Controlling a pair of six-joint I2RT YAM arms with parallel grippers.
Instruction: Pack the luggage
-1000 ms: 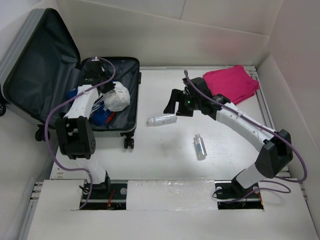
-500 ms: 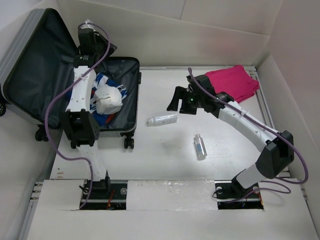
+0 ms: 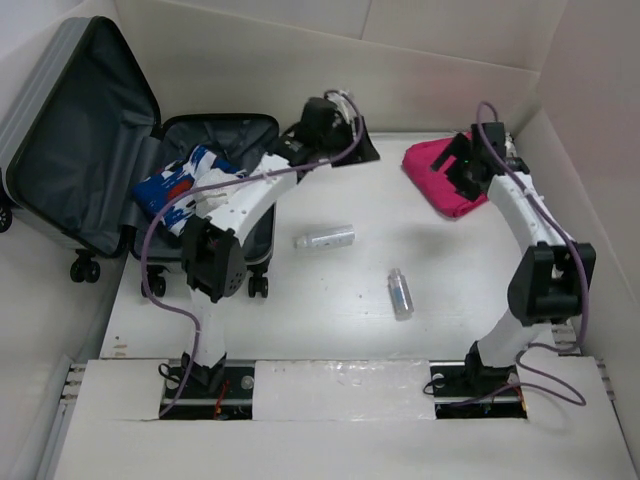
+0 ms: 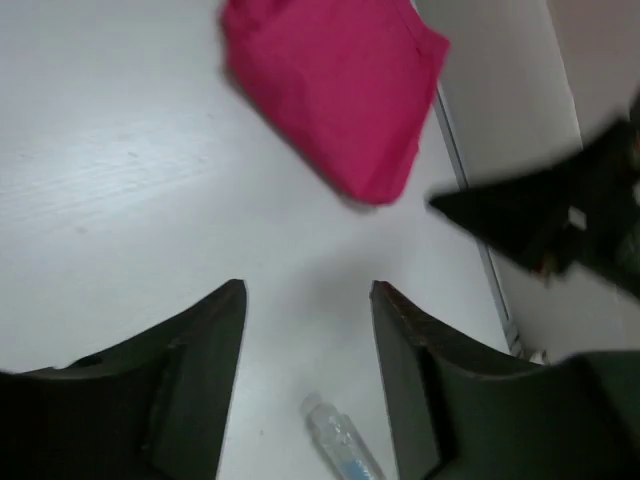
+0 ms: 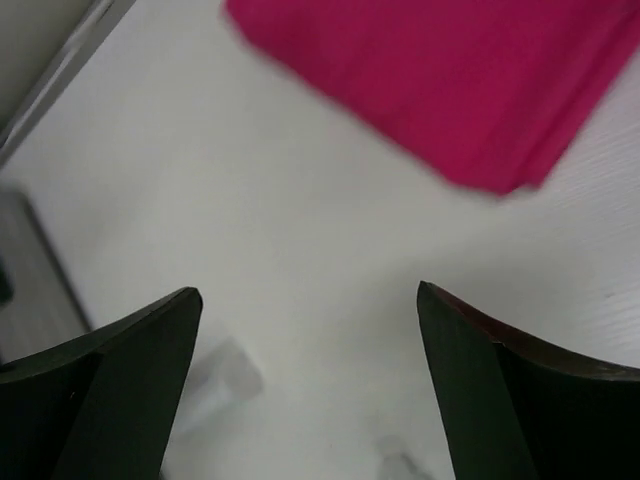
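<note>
At the upper right of the frame — right gripper gapes empty over the pink cloth.
Left gripper part-open, empty; next, I'd say — pinch the cloth, carry it to the luggage.

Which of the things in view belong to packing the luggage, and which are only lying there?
Belong to the job: luggage, open; blue-and-white bundle inside it; pink cloth, long bottle and small bottle, likely still to pack.
Not part of it: purple cables; table.
</note>
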